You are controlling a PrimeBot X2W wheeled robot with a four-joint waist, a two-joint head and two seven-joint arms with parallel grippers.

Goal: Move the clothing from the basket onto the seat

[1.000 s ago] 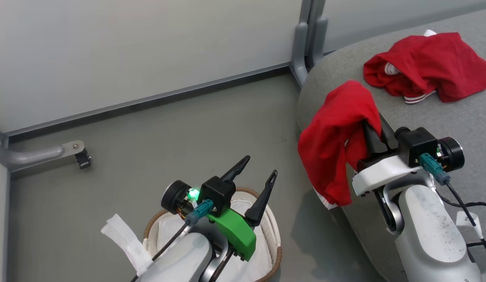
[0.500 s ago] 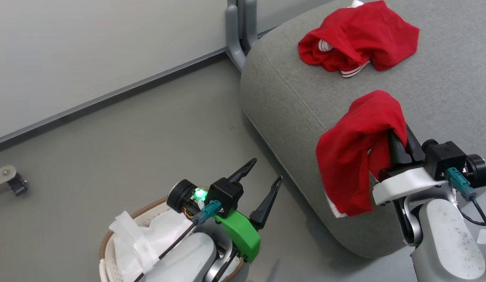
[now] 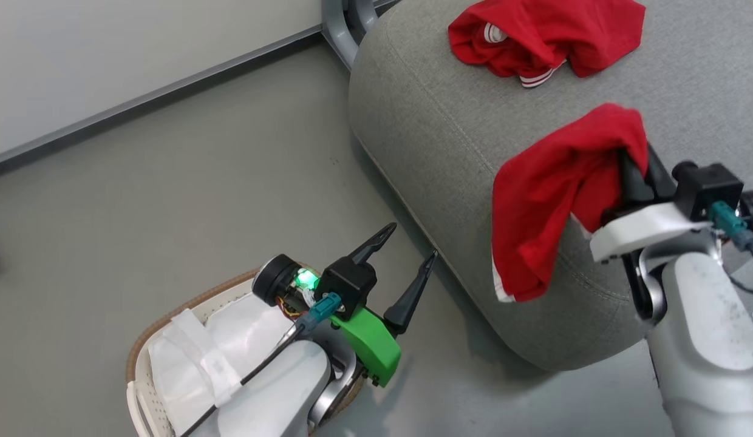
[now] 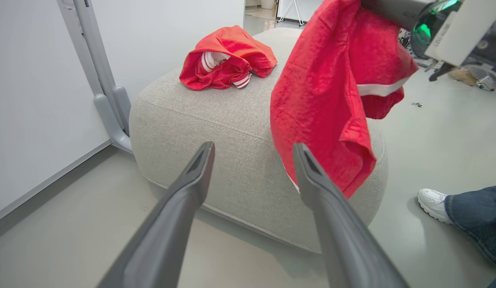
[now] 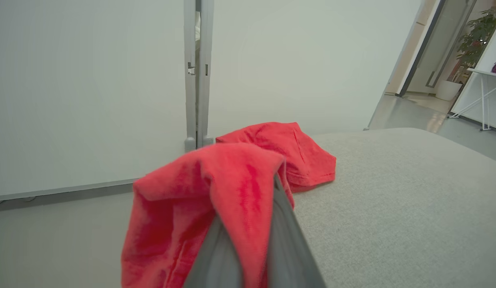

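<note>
My head has swung in the last second, so the whole head view has shifted. Measured against the seat (image 3: 431, 121), though, my right gripper (image 3: 640, 176) has come in from beside its rounded edge to above the near part of its top. It is clamped on the plain red garment (image 3: 546, 194), which drapes over the fingers and hangs down in front of the seat's near side, off the fabric as far as I can tell. The striped garment (image 3: 546, 30) lies in a crumpled heap at the far side of the seat, well apart from the one I hold.

My left gripper (image 3: 413, 241) is spread wide and empty, just off the seat's near edge, between it and the basket (image 3: 188, 300). The basket shows only its white liner (image 3: 231, 321); my left arm hides part of it. I judge this is the last piece, so what remains is to carry it a little further over the seat and let go.

The seat is grey woven upholstery, soft and slightly grippy, so cloth should stay where it drops. It stands on a smooth grey floor (image 3: 170, 182), beside a pale wall panel (image 3: 109, 48) and a grey post foot (image 3: 340, 18). Beyond the seat's other side, the left wrist view shows a person's white shoe (image 4: 434, 200).
</note>
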